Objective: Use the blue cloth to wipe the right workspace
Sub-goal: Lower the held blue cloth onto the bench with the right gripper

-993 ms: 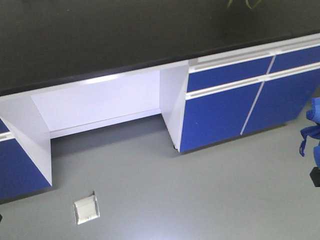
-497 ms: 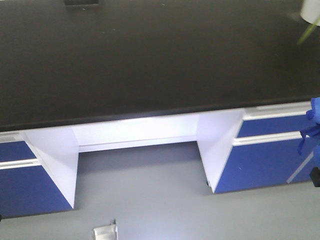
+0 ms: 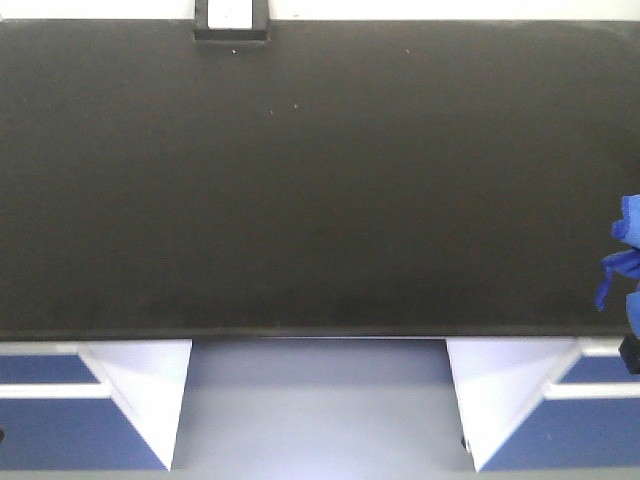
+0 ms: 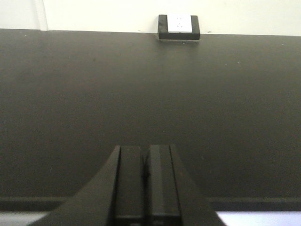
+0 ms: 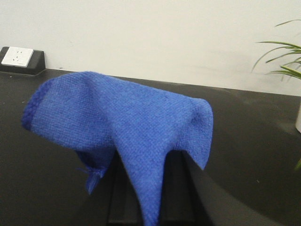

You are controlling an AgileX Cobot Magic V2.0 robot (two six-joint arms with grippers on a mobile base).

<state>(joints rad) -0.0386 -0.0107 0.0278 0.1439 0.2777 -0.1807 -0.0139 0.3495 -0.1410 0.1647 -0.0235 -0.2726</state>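
The blue cloth hangs over my right gripper, whose jaws are shut on it; it drapes over both fingers and hides their tips. It also shows at the far right edge of the front view, above the black countertop. My left gripper is shut and empty, held well above counter height, in front of the countertop's front edge.
A white socket in a black box sits at the counter's back edge, seen too in the left wrist view and right wrist view. Plant leaves stand at the far right. Blue cabinets lie below the counter.
The front view has swung from the floor and cabinets up to the countertop, now squarely in front. The blue cloth stays at the right edge.
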